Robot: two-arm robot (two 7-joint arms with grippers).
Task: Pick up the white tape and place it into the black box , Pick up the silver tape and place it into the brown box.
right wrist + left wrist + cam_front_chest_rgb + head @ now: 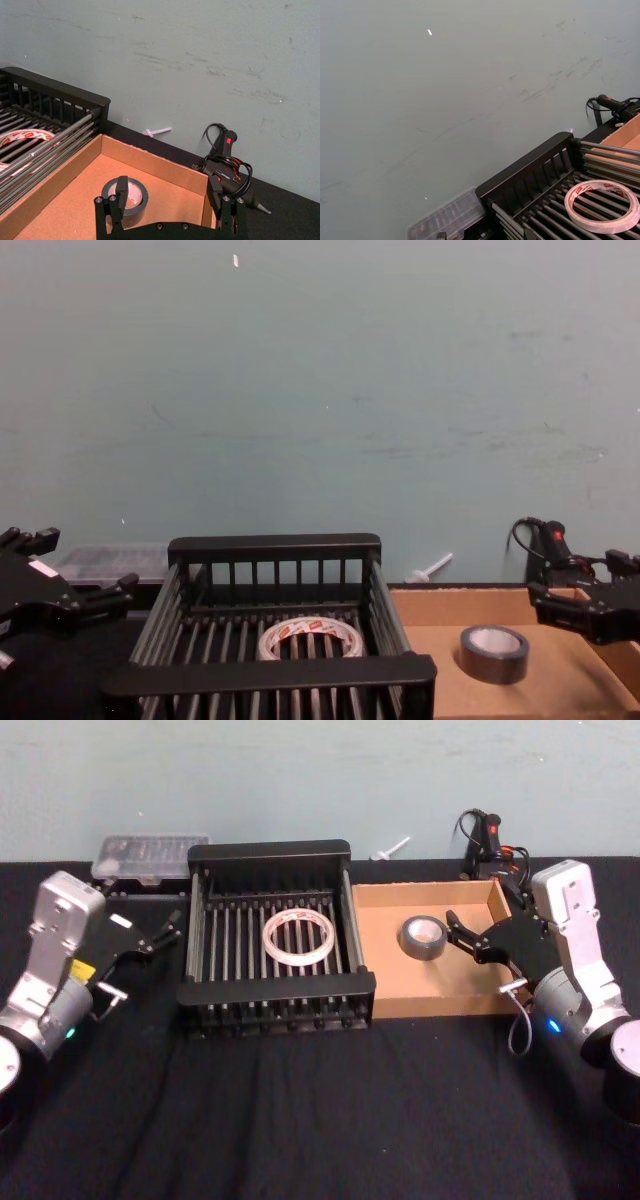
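Head view: white tape point(298, 937) lies flat on the slatted floor of the black box point(277, 992), centre of frame. Silver tape point(424, 938) lies flat in the brown box point(437, 1002), right of centre, near that box's left wall.

Right gripper point(459, 934) sits over the brown box just right of the silver tape — fingers spread, not touching the roll. Left gripper point(172, 928) is at the left of the frame, beside the black box's outer wall, fingers spread, holding nothing.

The right wrist view adds what the head view blurs: a black-and-red glue gun point(227, 167) with coiled cord on the surface behind the brown box. The left wrist view shows the white tape's red print most closely — lettering unreadable. A clear plastic case point(150, 856) lies at upper left, behind the left gripper.
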